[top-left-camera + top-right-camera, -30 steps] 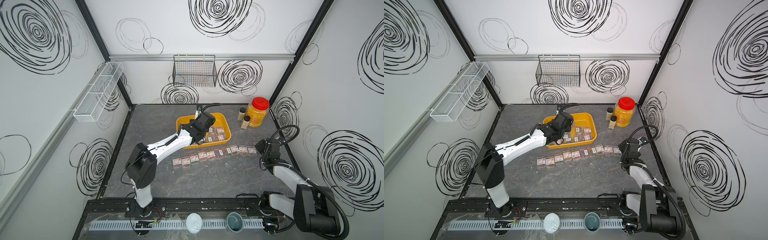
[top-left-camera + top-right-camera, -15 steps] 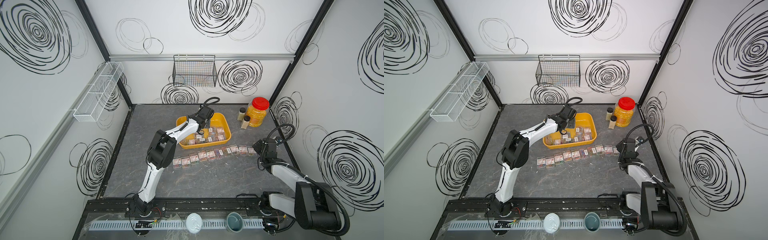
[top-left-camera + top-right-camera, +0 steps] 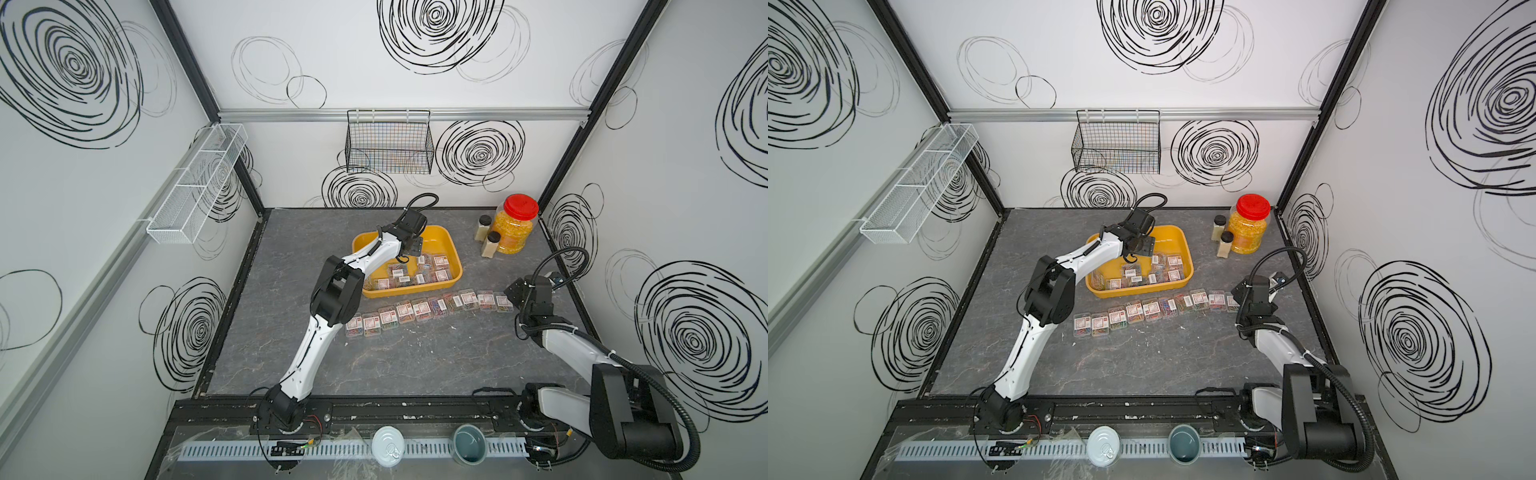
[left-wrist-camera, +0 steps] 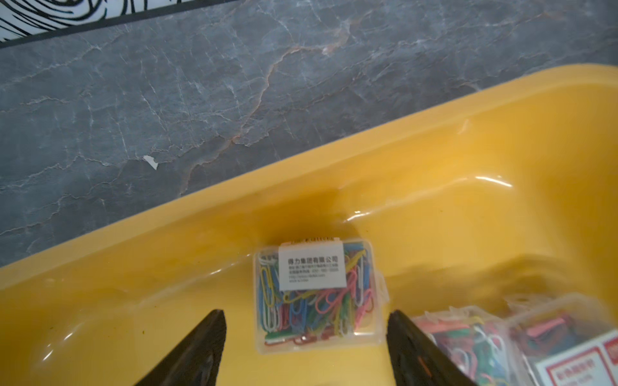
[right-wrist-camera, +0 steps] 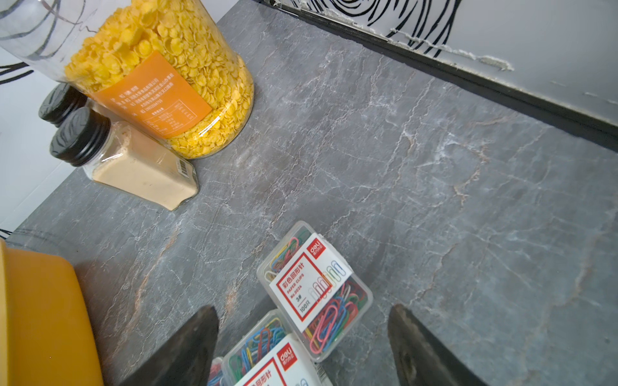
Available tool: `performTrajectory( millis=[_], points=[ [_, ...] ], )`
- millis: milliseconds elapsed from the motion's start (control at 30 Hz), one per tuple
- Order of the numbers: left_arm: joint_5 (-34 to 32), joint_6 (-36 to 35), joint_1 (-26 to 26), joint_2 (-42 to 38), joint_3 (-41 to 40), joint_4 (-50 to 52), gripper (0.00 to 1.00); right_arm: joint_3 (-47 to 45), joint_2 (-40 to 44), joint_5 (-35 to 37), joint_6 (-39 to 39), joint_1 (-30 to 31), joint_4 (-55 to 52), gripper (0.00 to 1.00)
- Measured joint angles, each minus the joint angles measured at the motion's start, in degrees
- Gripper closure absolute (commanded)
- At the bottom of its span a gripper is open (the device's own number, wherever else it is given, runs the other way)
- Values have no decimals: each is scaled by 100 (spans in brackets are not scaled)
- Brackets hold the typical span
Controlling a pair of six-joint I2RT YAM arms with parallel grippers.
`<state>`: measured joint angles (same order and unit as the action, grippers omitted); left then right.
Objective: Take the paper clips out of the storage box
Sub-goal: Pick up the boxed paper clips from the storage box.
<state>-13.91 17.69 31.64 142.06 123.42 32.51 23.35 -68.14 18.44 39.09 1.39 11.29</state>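
Observation:
The yellow storage box [image 3: 436,241] [image 3: 1173,239] sits mid-table, and its near half holds several clear cases of paper clips [image 3: 419,270] [image 3: 1150,270]. Several more cases lie in a row on the table [image 3: 428,309] [image 3: 1154,309] in front of it. My left gripper [image 3: 409,249] [image 4: 306,314] hangs open inside the box, just above one case [image 4: 317,294] that lies flat by the box wall [image 4: 234,214]. My right gripper [image 3: 513,293] [image 5: 302,309] stands open over the right end of the row, straddling the last case [image 5: 314,287] without touching it.
A red-lidded jar of yellow kernels [image 3: 514,232] [image 5: 160,77] and two black-capped spice bottles [image 3: 490,245] [image 5: 133,160] stand at the back right. A black wire basket [image 3: 388,143] and a white mesh rack [image 3: 197,183] hang on the walls. A can and a cup [image 3: 387,444] sit on the front rail.
The left arm's elbow has sunk and swung in, and its gripper has drawn back toward the far side of the box. The right gripper has barely shifted.

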Motion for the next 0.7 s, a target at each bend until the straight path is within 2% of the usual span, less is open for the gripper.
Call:
performTrajectory(
  millis=[133, 367, 533, 700],
  points=[
    [142, -168, -92, 243, 376, 122, 18, 2, -2, 33, 0, 7, 0, 17],
    [304, -448, -42, 293, 455, 221, 8, 39, -59, 81, 0, 42, -11, 17],
    [398, -540, -13, 365, 455, 238, 10, 44, -68, 105, -2, 68, -26, 17],
    [407, -577, -20, 424, 455, 323, 17, 70, -87, 122, -20, 79, -31, 17]
  ],
)
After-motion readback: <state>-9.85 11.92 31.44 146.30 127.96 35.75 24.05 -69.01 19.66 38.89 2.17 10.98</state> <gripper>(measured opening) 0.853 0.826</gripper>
